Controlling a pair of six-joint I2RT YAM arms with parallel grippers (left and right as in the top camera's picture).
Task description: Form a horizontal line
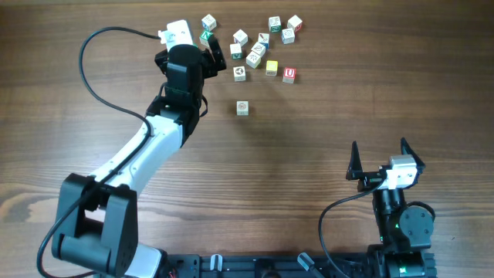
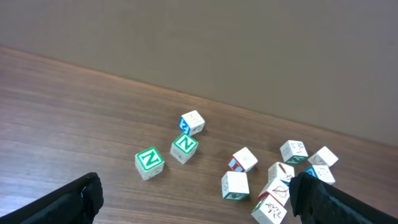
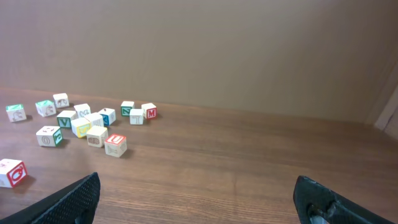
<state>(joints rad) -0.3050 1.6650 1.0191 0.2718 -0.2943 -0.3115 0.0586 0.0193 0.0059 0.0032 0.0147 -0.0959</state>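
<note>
Three white cubes lie apart. The cube with a brownish picture (image 1: 242, 107) sits alone in front of the cluster, and shows at the left edge of the right wrist view (image 3: 9, 172). The green-marked cube (image 1: 240, 73) (image 3: 48, 135) lies behind it. The red "U" cube (image 1: 289, 75) (image 3: 115, 144) lies to the right. My left gripper (image 1: 218, 55) (image 2: 202, 208) is open and empty, just left of the cluster. My right gripper (image 1: 379, 154) (image 3: 199, 205) is open and empty near the front right, far from the cubes.
A yellow cube (image 1: 272, 67) lies between the green-marked and "U" cubes. Several more alphabet cubes (image 1: 259, 49) are scattered behind them. Two green "N" cubes (image 2: 149, 161) (image 2: 184, 147) and a blue-faced cube (image 2: 191, 122) lie ahead of the left gripper. The left arm's cable (image 1: 93, 62) loops over the table.
</note>
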